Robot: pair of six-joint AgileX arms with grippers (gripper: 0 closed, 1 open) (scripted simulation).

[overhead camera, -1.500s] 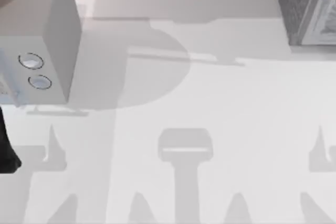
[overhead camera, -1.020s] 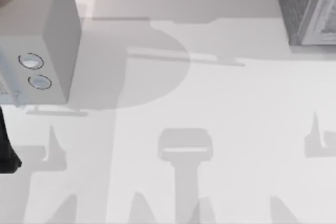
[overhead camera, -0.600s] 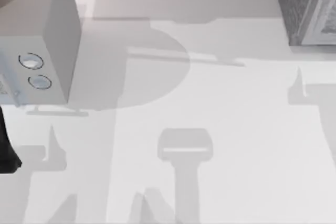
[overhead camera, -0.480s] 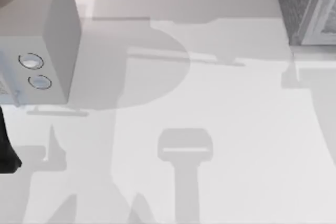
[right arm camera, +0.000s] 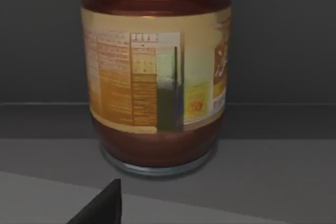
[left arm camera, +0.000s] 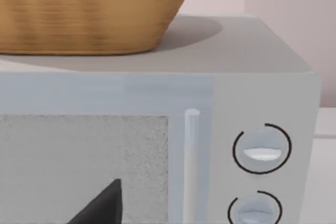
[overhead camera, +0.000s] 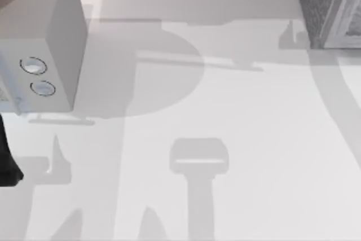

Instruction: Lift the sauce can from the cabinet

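Sauce can (right arm camera: 156, 72) is seen upright in the middle of the right wrist view, on a grey floor with dark walls behind it, so it is judged to be standing inside the cabinet (overhead camera: 330, 7), whose speckled body occupies the upper right of the top view. The right wrist camera is held level with the label, probably so that the can can be approached from the side. One dark fingertip (right arm camera: 102, 205) is visible below it; whether the right gripper is spread or closed cannot be told. The left arm is kept parked before the pale box with two dials (left arm camera: 261, 150), under a basket (left arm camera: 89, 9); its finger state cannot be told either.
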